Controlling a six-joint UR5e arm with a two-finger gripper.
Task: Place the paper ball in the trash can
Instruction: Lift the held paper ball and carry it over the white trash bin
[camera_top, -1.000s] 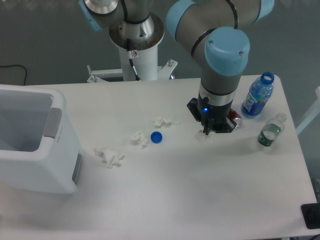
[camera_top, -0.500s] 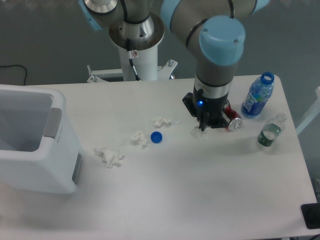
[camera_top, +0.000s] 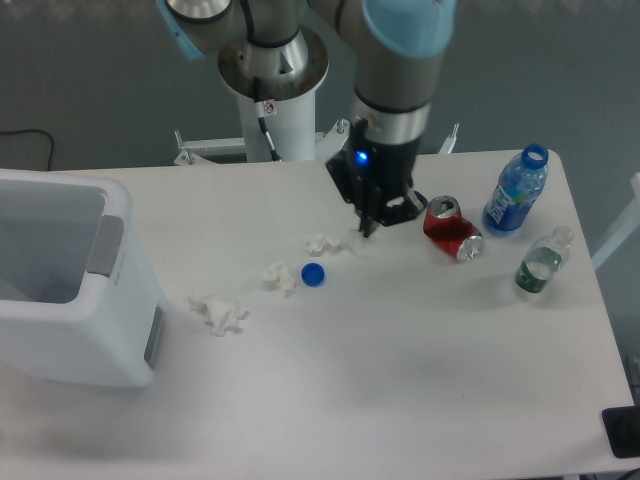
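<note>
White and crumpled, the paper ball (camera_top: 355, 241) hangs pinched at the tips of the gripper (camera_top: 367, 229), whose fingers are clamped together on it, above the counter (camera_top: 400, 340). Just left of it lies another small wad (camera_top: 320, 243); further left sit a blue bottle cap (camera_top: 313, 274), a second wad (camera_top: 277, 277) and a larger sprawling wad (camera_top: 219, 312). The trash can (camera_top: 70, 285) stands at the far left edge, well apart. To the right lie a red can (camera_top: 450, 226), tipped over, and two bottles (camera_top: 516, 192).
</note>
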